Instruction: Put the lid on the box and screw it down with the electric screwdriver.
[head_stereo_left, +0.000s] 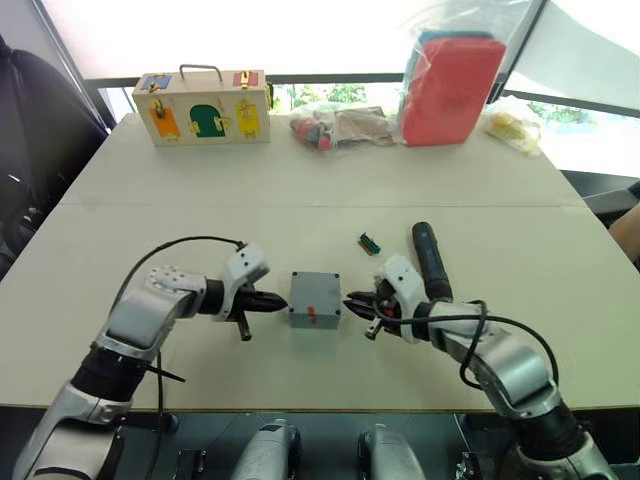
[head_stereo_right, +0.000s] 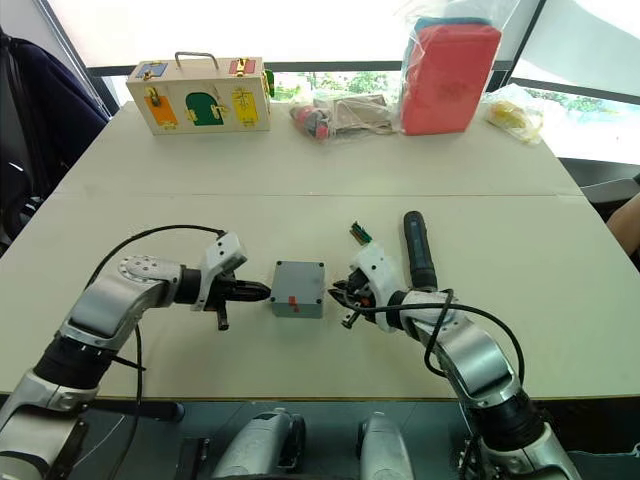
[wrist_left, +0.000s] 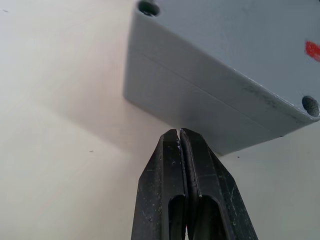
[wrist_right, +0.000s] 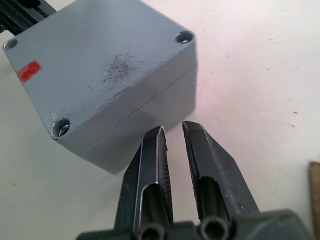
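From your head views, the lid (head_stereo_left: 315, 293) sits on the box (head_stereo_left: 314, 318) mid-bench, between both grippers; the electric screwdriver (head_stereo_left: 431, 261) lies beside the right arm. Left wrist: left gripper (wrist_left: 179, 134) fingers closed, empty, at the box wall. Right wrist: right gripper (wrist_right: 172, 131) fingers slightly apart, empty. The lid's red mark carries no readable writing.

The lid (head_stereo_left: 315, 291) sits on the box (head_stereo_left: 314, 317), between the left hand (head_stereo_left: 284, 300) and right hand (head_stereo_left: 347, 303); the electric screwdriver (head_stereo_left: 430, 260) lies right of them.
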